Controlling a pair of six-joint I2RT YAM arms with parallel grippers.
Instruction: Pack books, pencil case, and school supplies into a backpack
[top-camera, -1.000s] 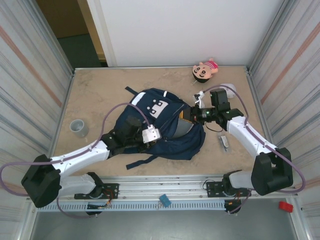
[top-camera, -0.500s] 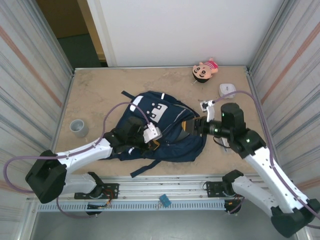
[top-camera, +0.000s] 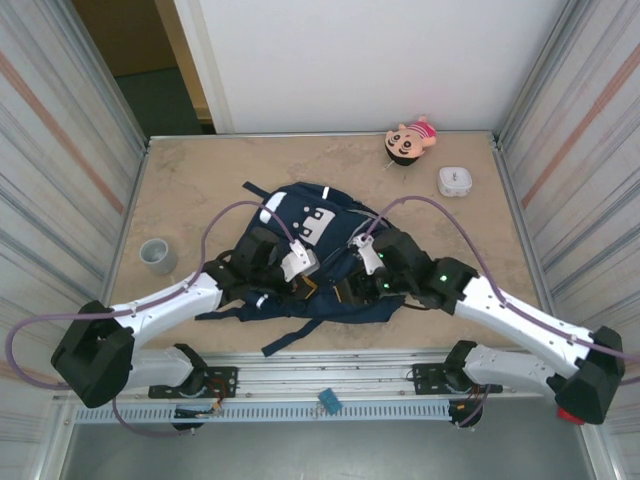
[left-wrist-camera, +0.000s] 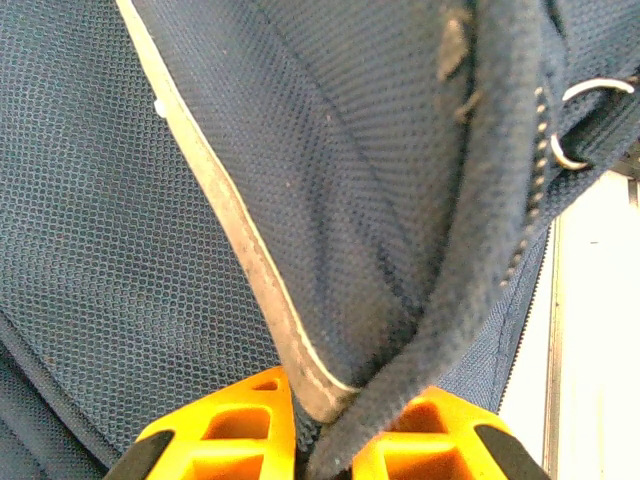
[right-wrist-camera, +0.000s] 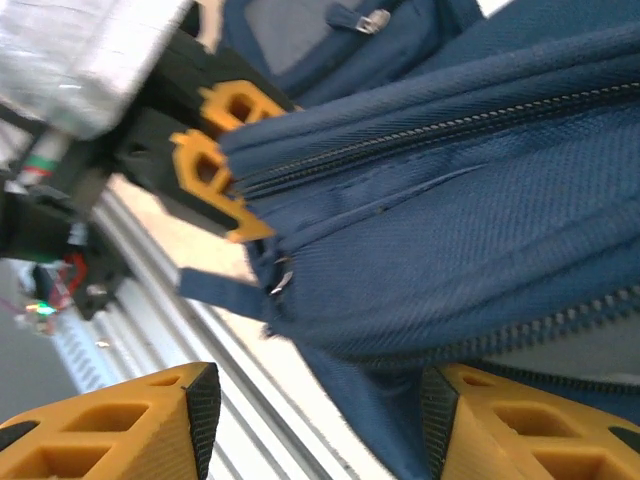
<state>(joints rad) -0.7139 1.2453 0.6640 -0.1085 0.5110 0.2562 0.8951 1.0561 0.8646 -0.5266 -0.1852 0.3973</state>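
Where everything sits, worktop (top-camera: 200, 190): tan and marbled, with ribbed panels along both sides.
Backpack (top-camera: 320, 215): navy, white patches on its top pocket, lying in the middle of the worktop between the two arms, nearer the front edge than the back. A dark strap (top-camera: 300, 335) trails towards the rail.
Left tool (left-wrist-camera: 320, 440): pinched narrow on a fold of the backpack (left-wrist-camera: 150, 200), pale piping and a thick dark edge running down between the orange fingers.
Right tool (right-wrist-camera: 320, 420): fingers stand well apart, above the backpack (right-wrist-camera: 480, 200) and facing a zip (right-wrist-camera: 400, 135) line; the left tool (right-wrist-camera: 215, 150) is just across the fabric.
Doll (top-camera: 410, 140): pink plush, at the back edge, right of centre.
Cup (top-camera: 157, 255): grey, round, left of the backpack, well apart.
Box (top-camera: 455, 181): small, white, square, near the doll.
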